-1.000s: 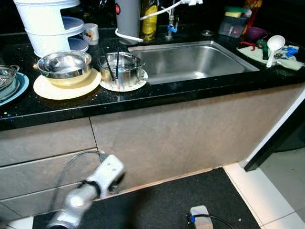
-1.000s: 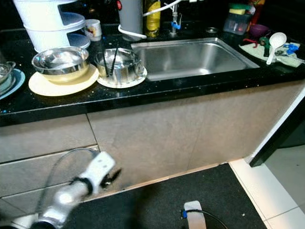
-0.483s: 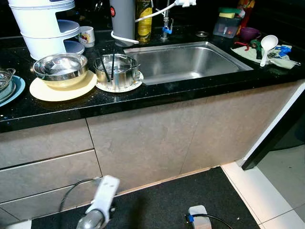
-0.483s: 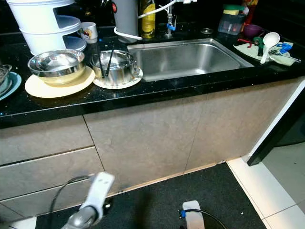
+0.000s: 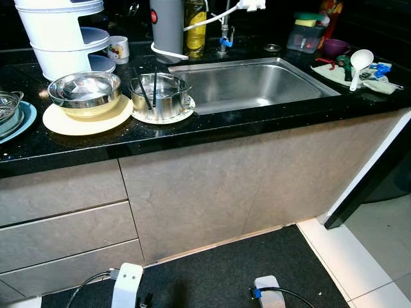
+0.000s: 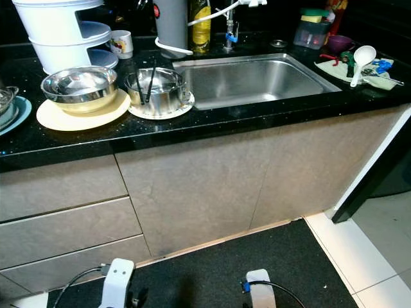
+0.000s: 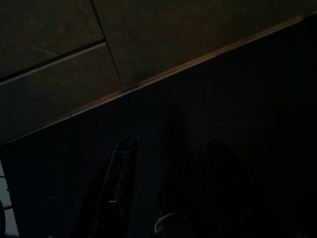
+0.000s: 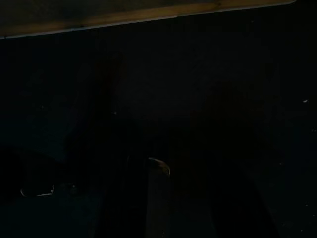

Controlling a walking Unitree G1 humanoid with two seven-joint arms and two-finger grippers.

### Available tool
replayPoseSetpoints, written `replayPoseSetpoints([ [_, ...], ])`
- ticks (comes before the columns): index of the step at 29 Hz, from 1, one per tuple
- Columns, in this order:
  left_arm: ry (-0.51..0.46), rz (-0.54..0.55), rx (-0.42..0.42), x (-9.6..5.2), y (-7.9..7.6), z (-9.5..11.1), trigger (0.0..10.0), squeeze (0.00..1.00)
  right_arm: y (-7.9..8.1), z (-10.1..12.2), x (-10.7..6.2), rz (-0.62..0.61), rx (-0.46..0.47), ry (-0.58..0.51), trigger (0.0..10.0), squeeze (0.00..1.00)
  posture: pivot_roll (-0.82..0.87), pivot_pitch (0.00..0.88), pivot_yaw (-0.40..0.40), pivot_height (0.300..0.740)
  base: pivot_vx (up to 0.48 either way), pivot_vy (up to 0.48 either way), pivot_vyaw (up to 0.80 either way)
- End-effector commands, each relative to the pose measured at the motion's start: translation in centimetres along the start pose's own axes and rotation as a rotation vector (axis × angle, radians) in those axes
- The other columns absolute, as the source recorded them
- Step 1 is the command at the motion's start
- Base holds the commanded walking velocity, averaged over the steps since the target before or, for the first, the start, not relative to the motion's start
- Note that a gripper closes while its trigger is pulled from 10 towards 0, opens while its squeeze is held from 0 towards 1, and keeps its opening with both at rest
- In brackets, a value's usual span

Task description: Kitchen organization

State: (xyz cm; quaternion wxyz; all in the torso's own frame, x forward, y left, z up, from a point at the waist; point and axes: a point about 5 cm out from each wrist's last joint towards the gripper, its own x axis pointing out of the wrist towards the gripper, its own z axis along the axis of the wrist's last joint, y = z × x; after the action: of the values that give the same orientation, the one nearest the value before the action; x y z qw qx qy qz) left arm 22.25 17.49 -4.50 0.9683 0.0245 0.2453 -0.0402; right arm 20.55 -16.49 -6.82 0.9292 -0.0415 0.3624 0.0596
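Steel bowl (image 5: 85, 94) on cream plate (image 5: 87, 119); steel pot (image 5: 159, 95) with 2 black chopsticks (image 5: 148, 90) beside sink (image 5: 253, 82).

The black speckled desk (image 5: 212, 128) carries a sunken steel sink (image 5: 253, 82). Left of the sink a white plate (image 5: 186, 114) sits on the desk, bearing a steel pot. Further left lies a yellow plate (image 5: 64, 122) under a steel bowl, and at the far left edge a blue plate (image 5: 29, 115). Behind them stands a white tiered rack (image 5: 61, 35), with a mug (image 5: 118, 49) beside it. At the right end lies a cloth (image 5: 337, 74) bearing a white ladle.
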Motion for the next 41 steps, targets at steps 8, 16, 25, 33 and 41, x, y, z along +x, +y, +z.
replayPoseSetpoints([
  [8,0.106,0.182,0.18,-0.7,1.1,-1.7,10.0,0.0,0.6,-1.0,-0.2,0.017,-0.006,0.034,10.0,0.0,-0.07,0.146,-0.041,0.74,0.0,0.0,0.0],
  [16,0.221,0.11,0.003,-0.9,0.7,-3.1,10.0,0.0,0.6,-1.2,-0.3,0.021,-0.015,0.038,10.0,0.0,-0.07,0.129,-0.039,0.74,0.0,0.0,0.0],
  [25,0.177,0.149,0.076,-0.5,1.0,-2.2,10.0,0.0,0.5,-1.3,-0.3,0.025,-0.003,0.053,10.0,0.0,-0.07,0.131,-0.044,0.74,0.0,0.0,0.0],
  [33,0.202,0.112,0.047,-0.9,0.7,-2.9,10.0,0.0,0.4,-2.0,-0.6,0.024,-0.014,0.079,10.0,0.0,-0.07,0.127,-0.045,0.74,0.0,0.0,0.0],
  [41,0.172,0.158,0.049,-1.0,1.0,-2.7,10.0,0.0,0.0,-1.3,-0.4,0.007,-0.022,0.044,10.0,0.0,-0.06,0.127,-0.047,0.74,0.0,0.0,0.0],
])
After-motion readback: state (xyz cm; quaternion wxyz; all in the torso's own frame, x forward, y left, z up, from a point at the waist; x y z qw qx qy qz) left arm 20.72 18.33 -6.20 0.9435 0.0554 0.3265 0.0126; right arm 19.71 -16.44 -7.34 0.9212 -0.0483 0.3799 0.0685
